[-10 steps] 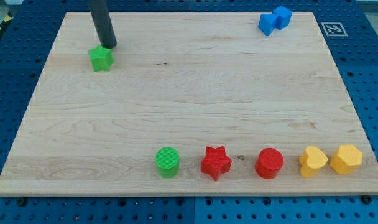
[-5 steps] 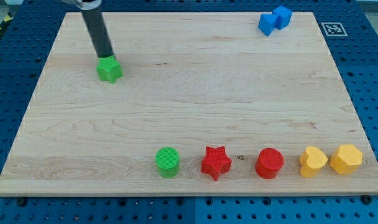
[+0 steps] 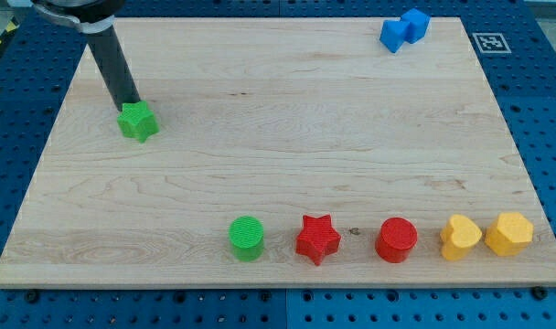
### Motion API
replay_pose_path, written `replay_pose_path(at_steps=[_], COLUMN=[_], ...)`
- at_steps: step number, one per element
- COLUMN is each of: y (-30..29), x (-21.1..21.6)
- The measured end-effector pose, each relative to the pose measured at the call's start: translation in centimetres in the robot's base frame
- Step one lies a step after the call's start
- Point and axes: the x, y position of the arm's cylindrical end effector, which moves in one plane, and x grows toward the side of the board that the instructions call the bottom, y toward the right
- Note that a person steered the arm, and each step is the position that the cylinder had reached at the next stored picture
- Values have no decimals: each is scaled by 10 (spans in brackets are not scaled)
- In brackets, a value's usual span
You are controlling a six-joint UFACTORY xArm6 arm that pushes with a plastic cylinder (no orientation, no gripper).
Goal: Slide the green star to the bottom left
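The green star (image 3: pixel 137 122) lies on the wooden board (image 3: pixel 287 137) at the left, about a third of the way down. My tip (image 3: pixel 130 102) touches the star's upper edge, just above it. The dark rod rises from there to the view's top left.
A green cylinder (image 3: pixel 247 238), a red star (image 3: pixel 317 239), a red cylinder (image 3: pixel 396 240) and two yellow blocks (image 3: pixel 461 237) (image 3: pixel 508 233) stand in a row along the board's bottom edge. Two blue blocks (image 3: pixel 403 28) sit at the top right.
My tip has pushed the green star downward, first slightly right, then down and to the left. The other blocks have not moved.
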Motion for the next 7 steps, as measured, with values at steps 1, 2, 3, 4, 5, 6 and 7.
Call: replay_pose_path(at_steps=[1, 2, 3, 4, 5, 6, 7], y=[5, 33, 44, 43, 36, 29, 27], x=[0, 5, 22, 25, 25, 24, 24])
